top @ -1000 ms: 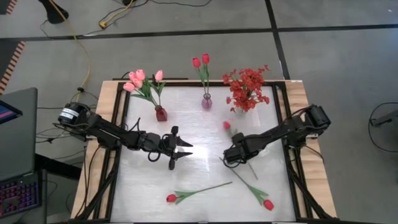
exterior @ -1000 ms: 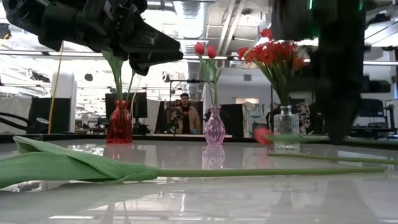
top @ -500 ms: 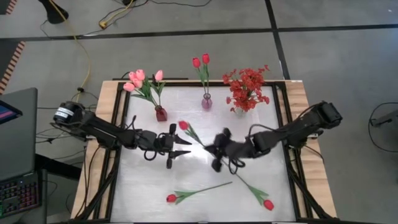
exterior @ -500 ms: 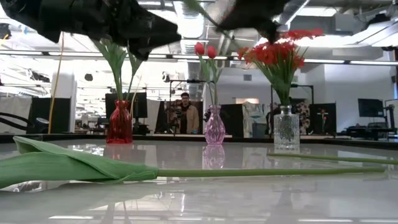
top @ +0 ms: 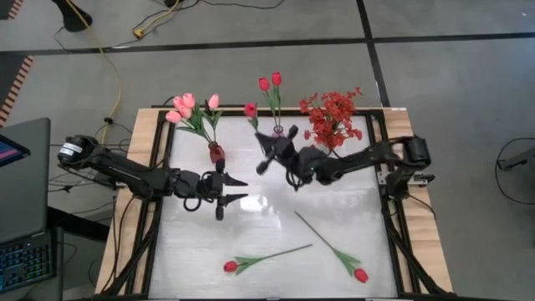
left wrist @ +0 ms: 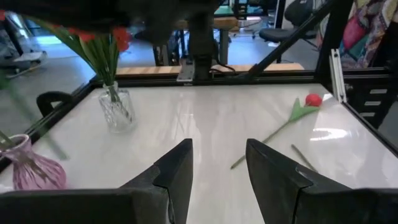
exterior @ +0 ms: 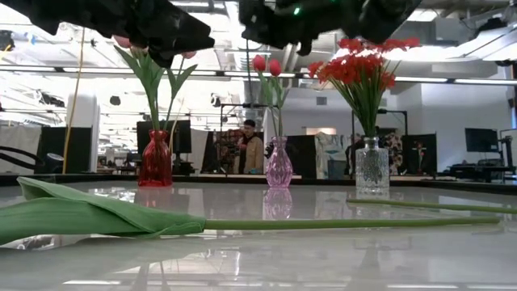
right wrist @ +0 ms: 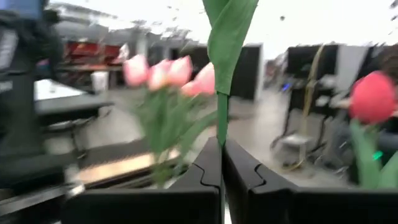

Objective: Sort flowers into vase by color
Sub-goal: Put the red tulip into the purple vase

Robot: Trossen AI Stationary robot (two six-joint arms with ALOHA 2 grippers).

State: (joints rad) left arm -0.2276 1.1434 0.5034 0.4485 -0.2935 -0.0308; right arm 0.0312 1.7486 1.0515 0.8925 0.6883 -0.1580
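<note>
Above the tabletop (top: 267, 221), the right tool (top: 272, 153) clenches a red tulip (top: 250, 109) by its stem beside the purple vase (top: 277, 136), and should steady the stem upright over the narrow neck before lowering; the left tool (top: 238, 189) waits spread apart.

Held tulip (right wrist: 225, 37) bloom cut off above the right wrist view.

A robotics lab: framed test table (top: 164, 251), floor cables (top: 100, 50), a laptop (top: 23, 209), open workstations behind.
</note>
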